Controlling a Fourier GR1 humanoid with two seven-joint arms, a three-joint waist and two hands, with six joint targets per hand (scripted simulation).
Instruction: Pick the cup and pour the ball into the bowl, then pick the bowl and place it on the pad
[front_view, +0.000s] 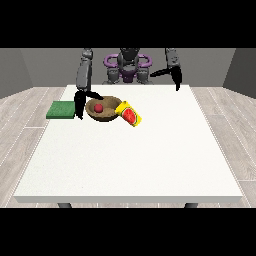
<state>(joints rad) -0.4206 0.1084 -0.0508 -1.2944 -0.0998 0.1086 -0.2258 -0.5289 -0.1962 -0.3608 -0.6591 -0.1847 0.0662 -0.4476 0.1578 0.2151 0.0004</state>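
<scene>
I see the small red ball (99, 107) in the brown wooden bowl (103, 116); the yellow cup (129, 114) lies tipped at its rim. Of both hands, at the view's left (80, 104) and the view's right (175, 78), I cannot tell the fingers.

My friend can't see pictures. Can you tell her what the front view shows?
A red ball sits in a brown bowl on a white table, with the hand at the view's left beside it. A yellow cup lies tipped against the bowl, and a green pad lies at the left.
</scene>
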